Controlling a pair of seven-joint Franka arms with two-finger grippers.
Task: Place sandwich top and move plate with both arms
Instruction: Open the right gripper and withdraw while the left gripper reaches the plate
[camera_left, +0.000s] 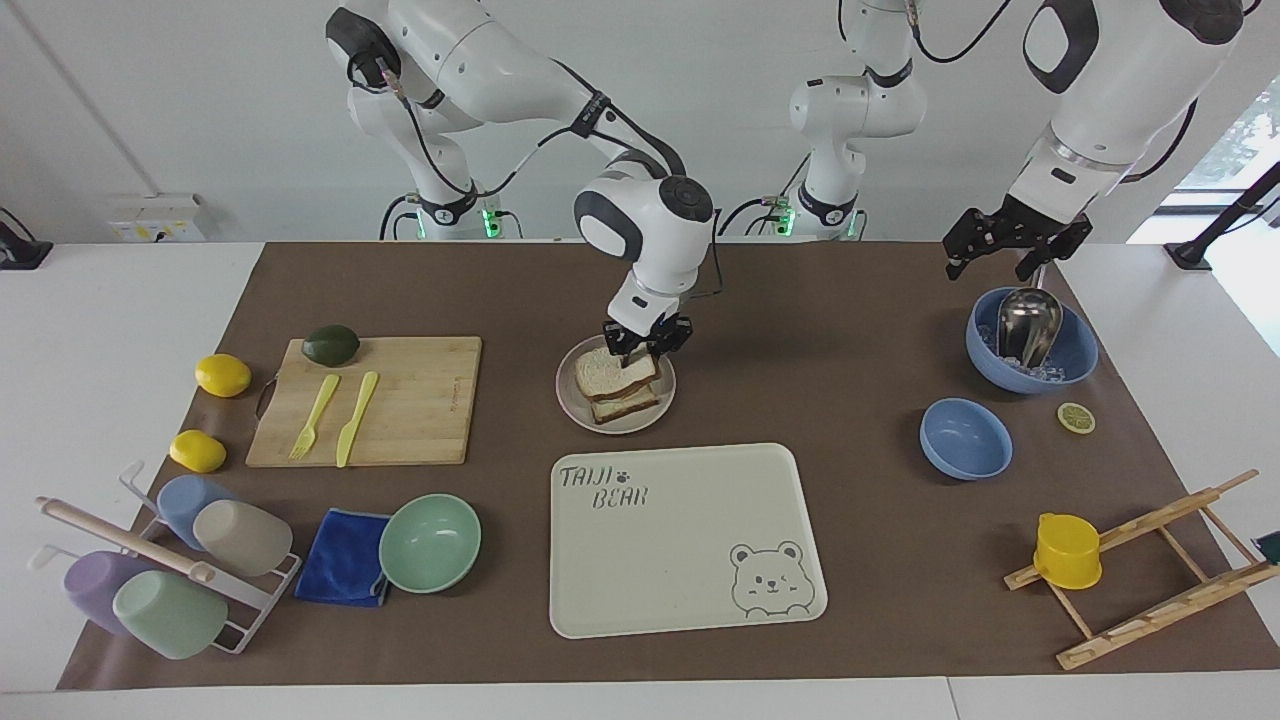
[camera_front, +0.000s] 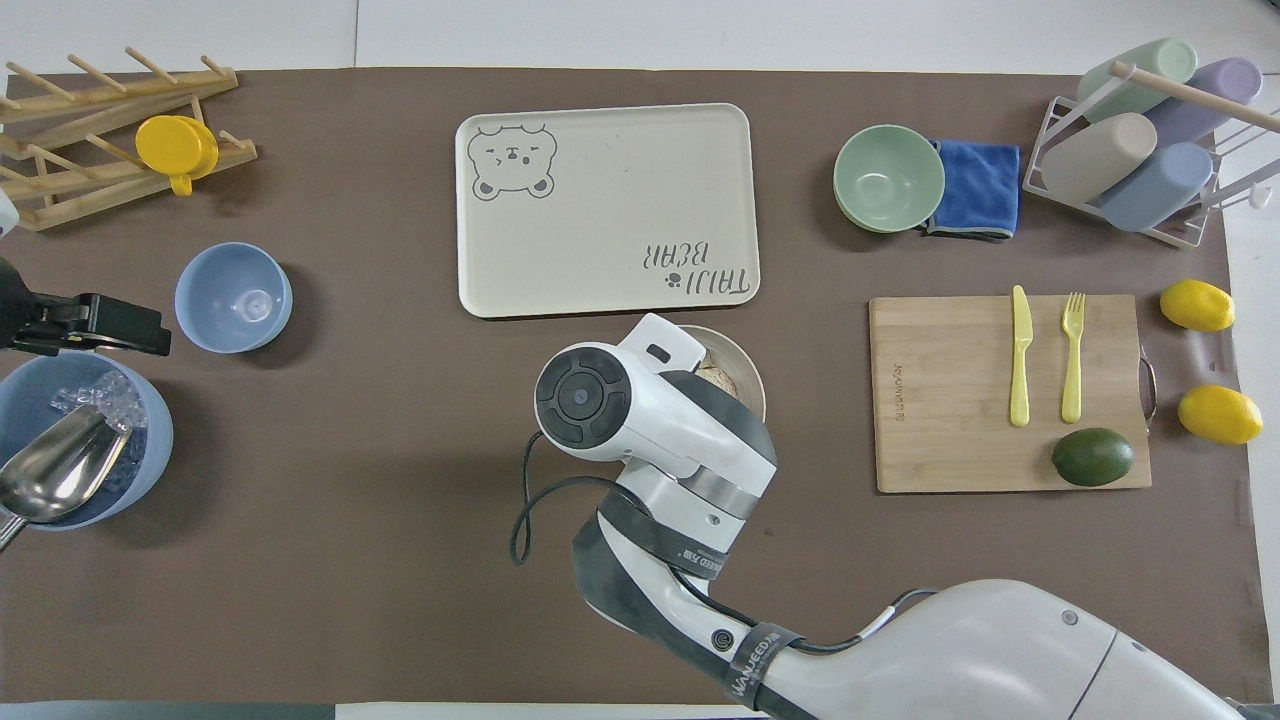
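The small beige plate (camera_left: 573, 405) sits mid-table, nearer to the robots than the bear tray. On it the sandwich top (camera_left: 606, 371), a plain brown slice, lies flat on the lower slice; the egg is covered. My right gripper (camera_left: 646, 348) hangs just over the bread's edge nearest the robots. In the overhead view the right arm's wrist hides that gripper and most of the plate (camera_front: 753, 370). My left gripper (camera_left: 992, 266) waits, open and empty, over the big blue bowl.
The cream bear tray (camera_left: 690, 560) lies just beside the plate, farther from the robots. A cutting board (camera_left: 420, 400) with fork, knife and avocado lies toward the right arm's end. A blue ice bowl (camera_left: 1075, 365) with scoop and a small blue bowl (camera_left: 965, 438) stand toward the left arm's end.
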